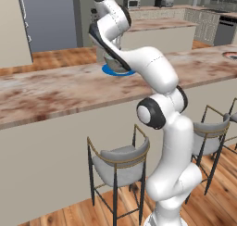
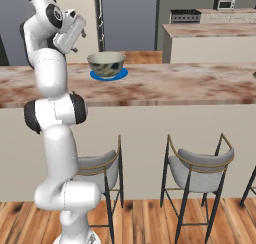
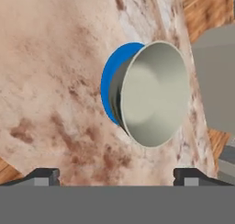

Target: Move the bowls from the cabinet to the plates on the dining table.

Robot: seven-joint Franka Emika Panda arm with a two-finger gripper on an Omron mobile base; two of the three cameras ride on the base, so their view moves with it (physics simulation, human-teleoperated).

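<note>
A grey-white stone-look bowl (image 2: 106, 64) with a pale beige inside (image 3: 153, 94) stands upright on the bright blue plate (image 2: 108, 75) on the dining table (image 2: 190, 85). In the left base view the arm covers part of this bowl (image 1: 115, 63) and its blue plate (image 1: 111, 71). My gripper (image 3: 117, 176) is open and empty, drawn back above and to the left of the bowl, apart from it. Its hand (image 2: 70, 30) hangs over the tabletop. A plate with a reddish-brown rim (image 1: 230, 55) lies far right on the table. The cabinet is out of view.
Grey-seated bar stools (image 1: 120, 160) (image 2: 200, 168) stand under the table's near side on the wood floor. A shorter marble-topped island (image 1: 157, 33) (image 2: 210, 38) stands beyond the table, with back counters and a microwave (image 2: 226, 4) behind it.
</note>
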